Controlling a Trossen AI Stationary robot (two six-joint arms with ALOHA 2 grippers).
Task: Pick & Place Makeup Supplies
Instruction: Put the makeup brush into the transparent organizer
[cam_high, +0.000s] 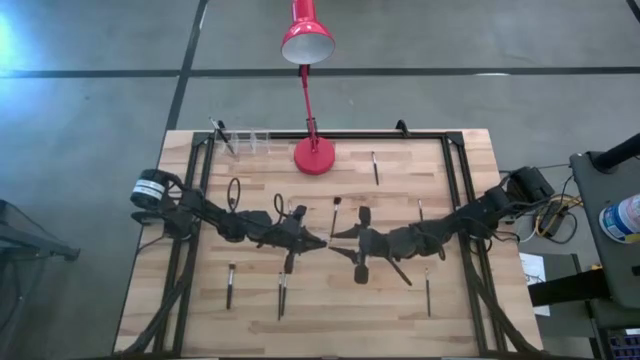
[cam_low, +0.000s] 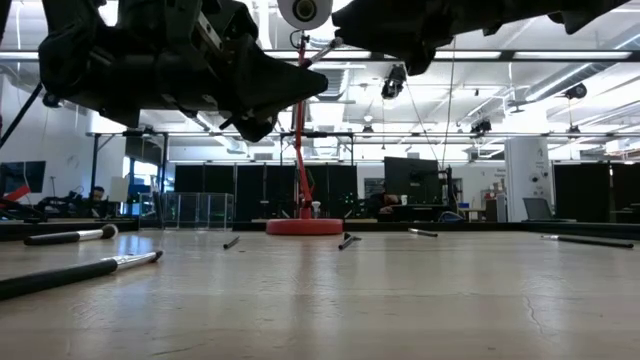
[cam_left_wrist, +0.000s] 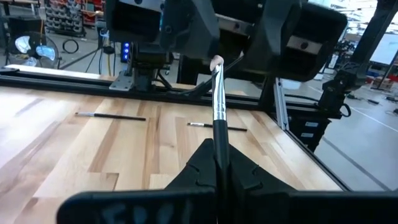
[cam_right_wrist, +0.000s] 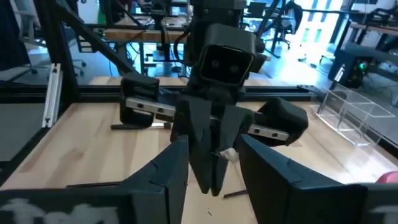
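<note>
My left gripper (cam_left_wrist: 219, 163) pinches a thin dark makeup brush (cam_left_wrist: 218, 99) with silvery ferrule and pale tip at mid-frame, above the pale wooden table (cam_high: 330, 310), nose to nose with my right gripper (cam_right_wrist: 212, 163), whose blunt dark fingers are partly open, both arms stretched level.

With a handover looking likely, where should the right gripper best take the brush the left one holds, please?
Probably on the free shaft of the brush beyond the left gripper, below its bristles: the right gripper, jaws open, faces it head-on.
</note>
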